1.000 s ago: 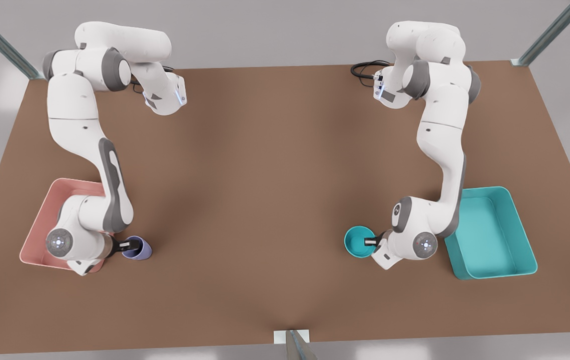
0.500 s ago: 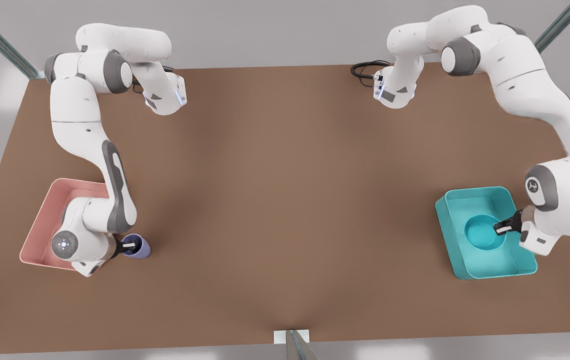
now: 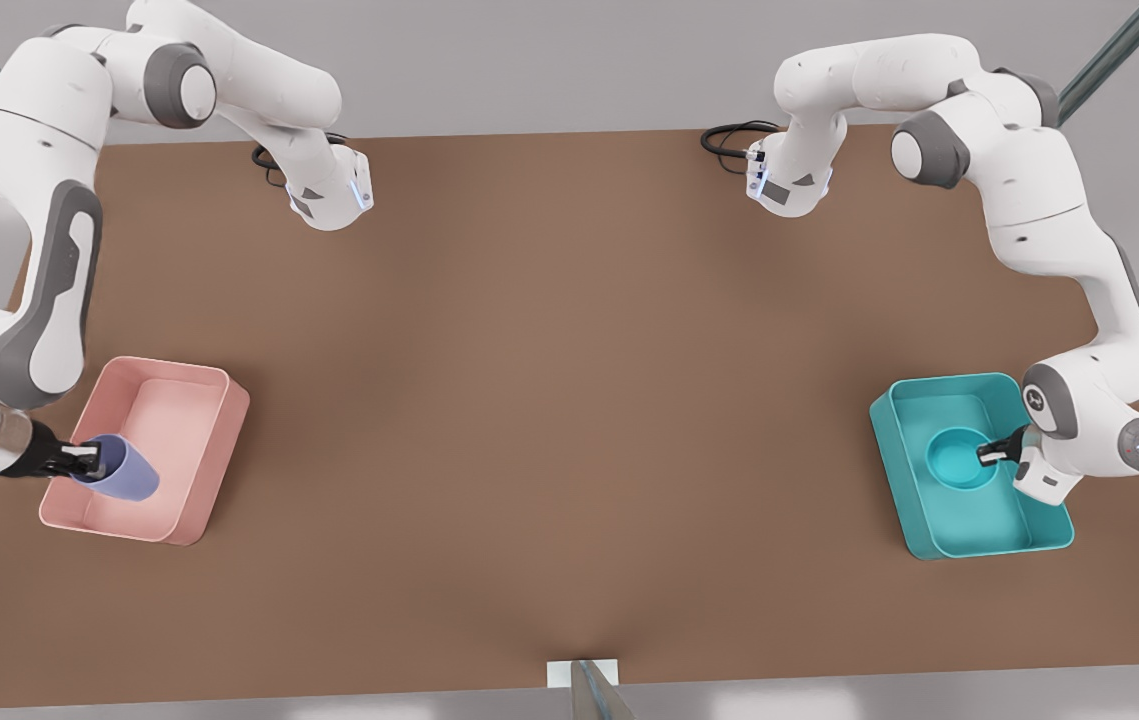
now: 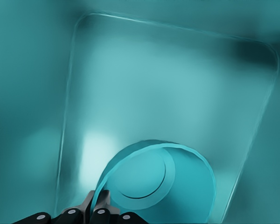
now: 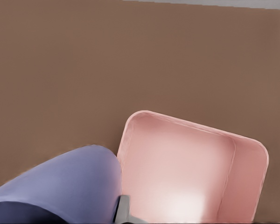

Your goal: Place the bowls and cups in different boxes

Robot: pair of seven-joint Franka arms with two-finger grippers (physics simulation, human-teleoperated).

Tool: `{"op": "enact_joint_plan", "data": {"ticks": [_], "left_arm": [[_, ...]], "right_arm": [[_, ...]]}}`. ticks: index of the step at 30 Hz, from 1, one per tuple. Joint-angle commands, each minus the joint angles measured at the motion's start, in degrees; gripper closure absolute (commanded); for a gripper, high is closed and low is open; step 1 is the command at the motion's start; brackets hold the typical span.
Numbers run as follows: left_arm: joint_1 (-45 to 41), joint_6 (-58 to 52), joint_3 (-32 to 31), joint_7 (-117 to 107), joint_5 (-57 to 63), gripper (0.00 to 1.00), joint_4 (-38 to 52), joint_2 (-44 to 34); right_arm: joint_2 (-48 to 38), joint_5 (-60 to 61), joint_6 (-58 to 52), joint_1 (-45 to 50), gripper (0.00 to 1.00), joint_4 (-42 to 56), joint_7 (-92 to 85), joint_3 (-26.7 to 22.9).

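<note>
over the pink box (image 3: 191,375), the right claw (image 3: 81,459) clamps the cup (image 3: 121,470), tilted near one wall: released here it could roll out. the left claw (image 3: 995,452) pinches the bowl (image 3: 957,458) rim inside the teal box (image 3: 969,542); it may catch.

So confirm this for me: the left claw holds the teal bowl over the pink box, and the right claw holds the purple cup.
Not quite. The left claw holds the teal bowl over the teal box, not the pink one; the left wrist view shows teal walls all round the bowl. The rest stands: the right claw holds the purple cup at the pink box.
</note>
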Motion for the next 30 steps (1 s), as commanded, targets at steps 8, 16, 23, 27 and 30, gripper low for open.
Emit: {"op": "enact_joint_plan", "data": {"ticks": [8, 16, 23, 27, 30], "left_arm": [[-3.6, -19.2, -0.5, 3.5, 5.3, 0.0, 0.7, -16.1], [-11.8, -31.8, -12.3, -4.9, 5.0, 0.0, 2.6, -33.0], [-11.4, -31.5, -12.5, -5.2, 5.5, 0.0, 2.4, -31.6], [-11.4, -31.7, -12.5, -5.1, 5.5, 0.0, 2.4, -31.6], [-11.6, -31.6, -12.5, -5.3, 5.6, 0.0, 2.4, -31.6]], "right_arm": [[9.6, 0.0, 4.0, -2.1, 0.79, 0.1, -16.0, -4.1], [16.3, 0.3, 12.5, -1.9, 0.79, -0.6, -15.8, -4.0], [16.4, 0.4, 11.7, -2.0, 0.0, -1.4, -16.0, -4.0], [15.2, 0.4, 10.6, -2.0, 0.0, -1.3, -16.3, -3.8], [14.3, 0.3, 9.5, -2.1, 0.0, -1.1, -16.5, -3.8]]}}
